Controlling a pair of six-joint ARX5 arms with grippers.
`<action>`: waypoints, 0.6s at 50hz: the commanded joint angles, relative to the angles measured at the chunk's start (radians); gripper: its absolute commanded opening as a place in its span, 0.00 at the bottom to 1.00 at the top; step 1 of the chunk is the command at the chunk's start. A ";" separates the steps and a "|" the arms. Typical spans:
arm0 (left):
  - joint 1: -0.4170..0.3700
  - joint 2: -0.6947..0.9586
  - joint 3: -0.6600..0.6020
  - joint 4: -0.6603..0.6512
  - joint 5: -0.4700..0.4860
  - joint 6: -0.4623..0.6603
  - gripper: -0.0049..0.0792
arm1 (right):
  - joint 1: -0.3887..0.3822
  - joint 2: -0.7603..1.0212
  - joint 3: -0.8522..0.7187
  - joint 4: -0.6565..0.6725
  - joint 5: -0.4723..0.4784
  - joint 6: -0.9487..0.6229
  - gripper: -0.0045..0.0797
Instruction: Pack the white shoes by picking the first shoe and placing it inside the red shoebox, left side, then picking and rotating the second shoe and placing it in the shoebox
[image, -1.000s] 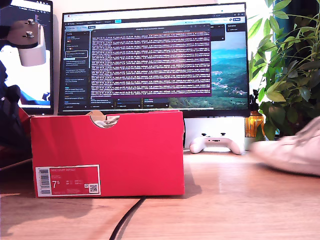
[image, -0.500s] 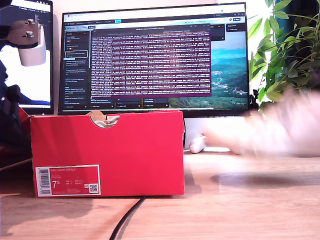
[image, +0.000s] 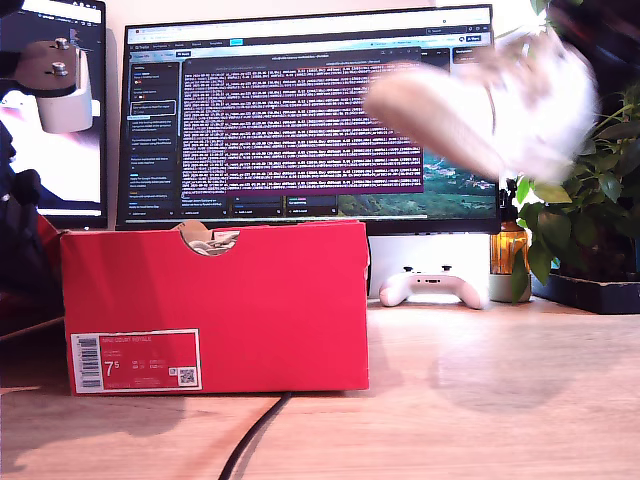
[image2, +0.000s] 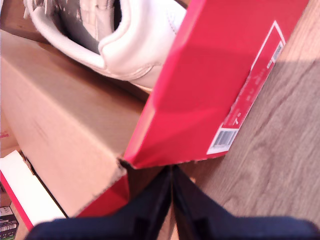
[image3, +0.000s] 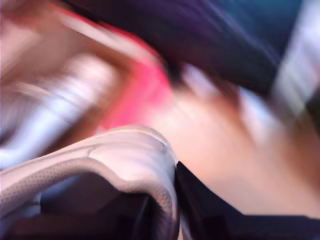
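Note:
The red shoebox (image: 215, 310) stands on the wooden desk at the exterior view's left, its white label (image: 135, 362) facing the camera. One white shoe (image2: 135, 35) lies inside the shoebox (image2: 220, 75). My first gripper (image2: 171, 195) is shut with nothing in it, right by a lower corner of the box. The other white shoe (image: 490, 105) hangs blurred in the air at the exterior view's upper right, in front of the monitor. My second gripper (image3: 167, 200) is shut on that shoe's collar (image3: 125, 150).
A monitor (image: 300, 120) stands behind the box. A white game controller (image: 432, 287) lies on the desk (image: 480, 400), and a plant (image: 590, 200) fills the exterior view's right. A black cable (image: 255, 435) runs from under the box. A brown cardboard flap (image2: 65, 120) adjoins the box.
The white shoe has risen from the desk at the exterior view's right and swung up and leftward, in front of the monitor. The box and the first arm have stayed put.

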 joint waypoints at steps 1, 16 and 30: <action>-0.005 0.004 0.006 0.007 0.002 -0.003 0.04 | 0.038 -0.005 0.032 0.068 -0.036 -0.014 0.04; -0.005 0.004 0.006 0.007 0.002 -0.003 0.04 | 0.171 0.069 0.042 0.383 -0.057 -0.066 0.04; -0.005 0.004 0.006 0.007 0.002 -0.003 0.04 | 0.230 0.229 0.222 0.398 -0.053 -0.065 0.04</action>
